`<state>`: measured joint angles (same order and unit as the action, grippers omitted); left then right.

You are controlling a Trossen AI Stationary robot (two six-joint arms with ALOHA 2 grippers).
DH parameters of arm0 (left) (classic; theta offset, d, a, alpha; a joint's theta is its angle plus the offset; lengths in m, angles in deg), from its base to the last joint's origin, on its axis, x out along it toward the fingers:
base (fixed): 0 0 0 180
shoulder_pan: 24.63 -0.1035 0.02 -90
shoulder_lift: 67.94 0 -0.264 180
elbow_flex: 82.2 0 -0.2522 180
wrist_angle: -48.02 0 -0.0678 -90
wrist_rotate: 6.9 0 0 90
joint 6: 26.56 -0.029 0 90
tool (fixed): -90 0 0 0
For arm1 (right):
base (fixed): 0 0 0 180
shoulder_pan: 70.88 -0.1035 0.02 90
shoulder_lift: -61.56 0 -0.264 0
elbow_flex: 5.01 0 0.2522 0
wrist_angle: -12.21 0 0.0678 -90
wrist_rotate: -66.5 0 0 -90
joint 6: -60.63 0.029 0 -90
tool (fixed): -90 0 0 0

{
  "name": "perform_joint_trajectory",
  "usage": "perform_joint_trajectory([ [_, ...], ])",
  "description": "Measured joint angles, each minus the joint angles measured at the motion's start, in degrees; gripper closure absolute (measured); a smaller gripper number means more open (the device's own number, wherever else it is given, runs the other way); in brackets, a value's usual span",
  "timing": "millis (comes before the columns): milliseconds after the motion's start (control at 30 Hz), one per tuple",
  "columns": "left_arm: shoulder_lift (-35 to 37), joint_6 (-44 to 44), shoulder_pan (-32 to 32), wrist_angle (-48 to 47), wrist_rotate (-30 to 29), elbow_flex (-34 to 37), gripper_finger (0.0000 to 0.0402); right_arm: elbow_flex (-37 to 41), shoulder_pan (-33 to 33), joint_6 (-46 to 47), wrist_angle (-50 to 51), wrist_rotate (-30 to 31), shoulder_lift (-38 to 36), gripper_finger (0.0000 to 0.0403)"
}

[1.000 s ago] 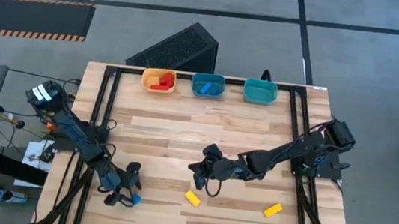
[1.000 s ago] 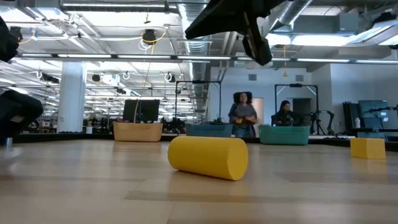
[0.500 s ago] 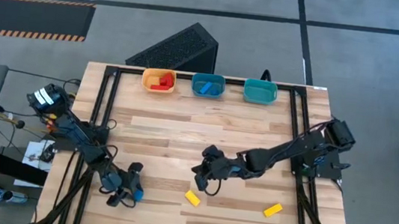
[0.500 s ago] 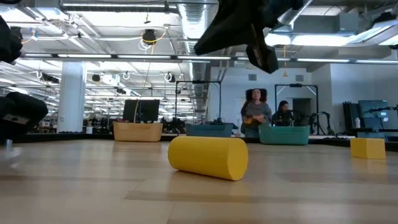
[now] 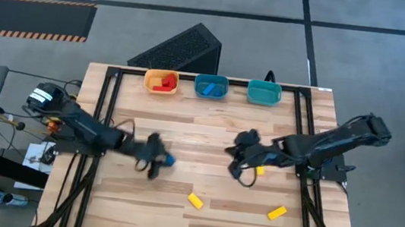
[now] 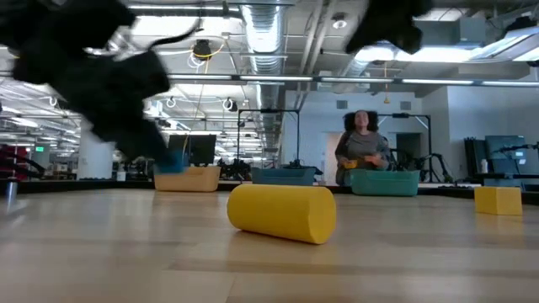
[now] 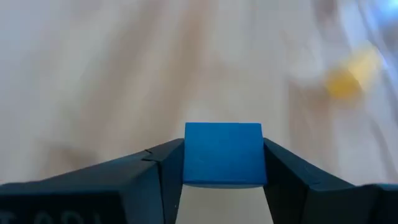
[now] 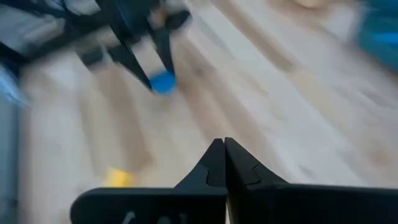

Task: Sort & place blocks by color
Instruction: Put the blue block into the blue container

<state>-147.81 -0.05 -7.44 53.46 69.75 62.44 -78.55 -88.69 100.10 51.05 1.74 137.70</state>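
Note:
My left gripper (image 5: 160,160) is over the table's left middle, shut on a small blue block (image 5: 169,159), which fills the gap between its fingers in the left wrist view (image 7: 224,154). In the low view the block (image 6: 173,160) is above the table top. My right gripper (image 5: 237,171) hovers right of centre, shut and empty (image 8: 224,155). Two yellow blocks lie on the table near its near edge: a round bar (image 5: 195,200) (image 6: 282,211) and another bar. A yellow piece (image 5: 259,170) shows beside the right arm; whether it lies on the table I cannot tell. My left gripper pinches the blue block between its two fingers, one on each opposite side face (image 7: 186,155). The block is lifted clear of the table and sits square between the fingers.
Three bins stand along the far edge: an orange one (image 5: 162,82) with red blocks, a blue one (image 5: 210,87) with blue blocks, and a teal one (image 5: 263,94). A person (image 6: 360,147) is in the room behind the table. Bare wood lies between grippers and bins.
My left gripper has risen from the near left corner and swung toward the table's middle and far side, carrying the blue block clear of the table. My right gripper has drawn back from the yellow round bar, upward and toward the right and far side.

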Motion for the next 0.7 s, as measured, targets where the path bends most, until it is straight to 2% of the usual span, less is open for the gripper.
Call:
perform_joint_trajectory([
  [167, -0.6, -6.1, -17.1, 0.3, 4.5, -6.0, 0.0258, 11.1, 3.1, -1.1, -0.6, -0.6, -8.6, 0.0397],
  [333, -3.2, -9.4, -31.1, -1.0, 5.6, -14.2, 0.0254, 24.5, 8.4, -1.3, -15.3, -8.4, -15.1, 0.0397],
  [400, -4.8, -10.3, -35.6, -4.5, 6.9, -17.9, 0.0255, 28.2, 11.0, -0.9, -21.4, -11.2, -16.4, 0.0397],
  [500, -9.9, -12.5, -40.8, -7.7, 10.0, -24.6, 0.0256, 30.9, 15.0, -0.9, -24.4, -14.9, -17.1, 0.0399],
  [700, -19.4, -17.8, -48.2, -12.8, 16.0, -36.8, 0.0251, 31.0, 25.1, -3.9, -24.5, -21.0, -16.8, 0.0398],
])
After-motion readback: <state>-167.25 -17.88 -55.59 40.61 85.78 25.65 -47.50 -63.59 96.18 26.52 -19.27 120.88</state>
